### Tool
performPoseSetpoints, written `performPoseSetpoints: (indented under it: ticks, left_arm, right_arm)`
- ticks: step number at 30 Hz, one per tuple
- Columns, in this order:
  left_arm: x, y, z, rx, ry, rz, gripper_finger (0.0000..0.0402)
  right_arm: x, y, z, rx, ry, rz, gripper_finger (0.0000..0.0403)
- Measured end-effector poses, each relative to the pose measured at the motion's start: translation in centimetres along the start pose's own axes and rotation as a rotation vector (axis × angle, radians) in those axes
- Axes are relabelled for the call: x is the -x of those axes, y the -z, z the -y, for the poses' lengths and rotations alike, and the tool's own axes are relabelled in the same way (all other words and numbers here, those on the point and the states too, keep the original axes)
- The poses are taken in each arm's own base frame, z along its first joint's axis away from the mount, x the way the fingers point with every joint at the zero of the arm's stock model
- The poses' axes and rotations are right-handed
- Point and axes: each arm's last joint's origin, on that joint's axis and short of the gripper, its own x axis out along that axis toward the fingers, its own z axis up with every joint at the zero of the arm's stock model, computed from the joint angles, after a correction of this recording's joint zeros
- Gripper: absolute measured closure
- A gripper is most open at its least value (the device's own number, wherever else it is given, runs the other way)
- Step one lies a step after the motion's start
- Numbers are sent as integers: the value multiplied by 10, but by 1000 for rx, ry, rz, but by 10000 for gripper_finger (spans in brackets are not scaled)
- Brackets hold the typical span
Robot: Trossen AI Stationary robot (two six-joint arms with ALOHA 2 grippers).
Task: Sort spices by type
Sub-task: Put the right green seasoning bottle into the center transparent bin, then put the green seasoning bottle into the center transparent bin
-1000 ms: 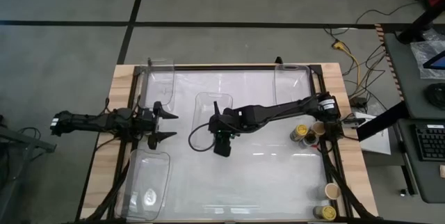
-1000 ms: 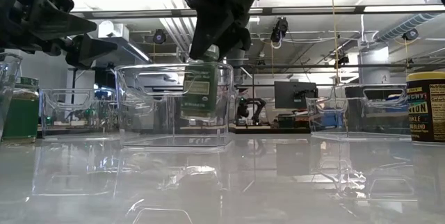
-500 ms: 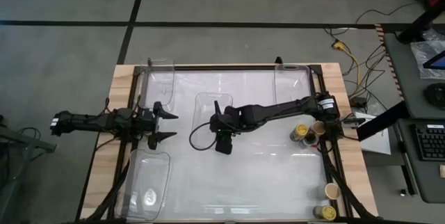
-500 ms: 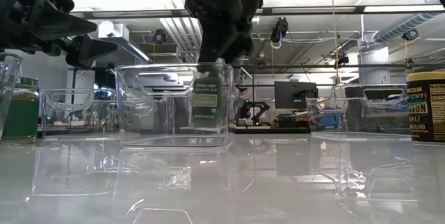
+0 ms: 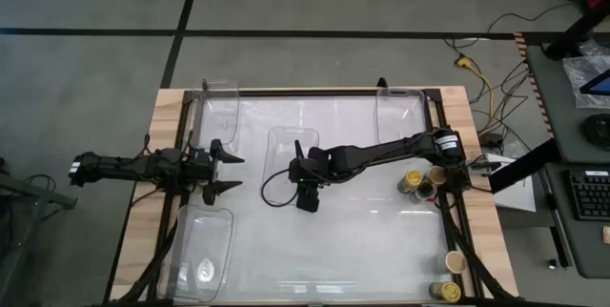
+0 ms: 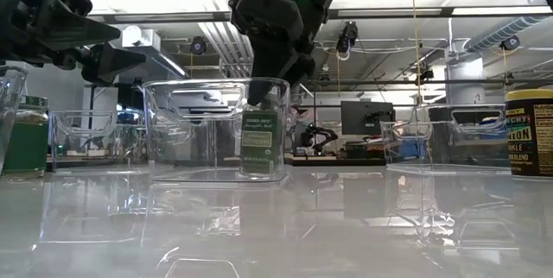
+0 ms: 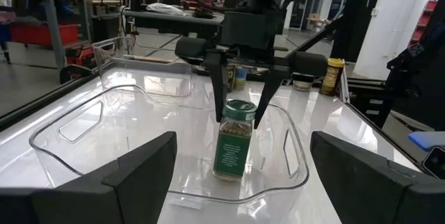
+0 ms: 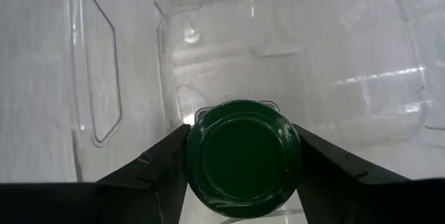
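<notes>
A spice jar (image 7: 234, 140) with a green lid and a dark green label stands upright inside the middle clear bin (image 5: 286, 147), its base at the bin's floor. My right gripper (image 6: 263, 97) reaches down into that bin from above and is shut on the jar's lid. In the high view the gripper hides the jar. My left gripper (image 5: 236, 173) is open and hovers level over the table's left side, pointing at the bin and touching nothing. My right gripper holds the spice jar by its green lid (image 8: 243, 156), pinched between the two fingers (image 8: 167, 158) on opposite sides of the rim. The fingers come from above, pointing down. The jar is upright below them, with its base on the bin's floor (image 7: 208, 182).
Clear bins lie at the far left (image 5: 221, 107), far right (image 5: 398, 112) and near left (image 5: 203, 250). Yellow-lidded (image 5: 413, 182) and tan-lidded (image 5: 436, 175) jars stand by the right edge; two more (image 5: 450, 278) stand at the near right corner. A green jar (image 6: 26, 135) shows at the low view's left.
My right gripper has moved down into the middle bin with the spice jar. The jar hung tilted and clear of the floor a second ago; it has come upright and its base now sits at the bin's floor.
</notes>
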Motion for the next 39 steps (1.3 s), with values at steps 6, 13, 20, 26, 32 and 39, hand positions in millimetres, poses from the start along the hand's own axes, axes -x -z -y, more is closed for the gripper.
performPoseSetpoints:
  ticks: [6,13,20,26,32,39]
  left_arm:
    - [0,0,0,0,0,0,86]
    - [0,0,0,0,0,0,86]
    - [0,0,0,0,0,0,86]
    - [0,0,0,0,0,0,86]
    - [0,0,0,0,0,0,86]
    - [0,0,0,0,0,0,86]
  right_arm:
    - [0,0,2,-4,3,0,182]
    - [-1,0,3,-5,4,-3,183]
    - [-1,0,3,-6,4,-1,174]
    - [0,-1,3,-7,4,1,150]
    - [13,-3,3,-9,-5,30,121]
    - [69,-10,4,0,-40,155,85]
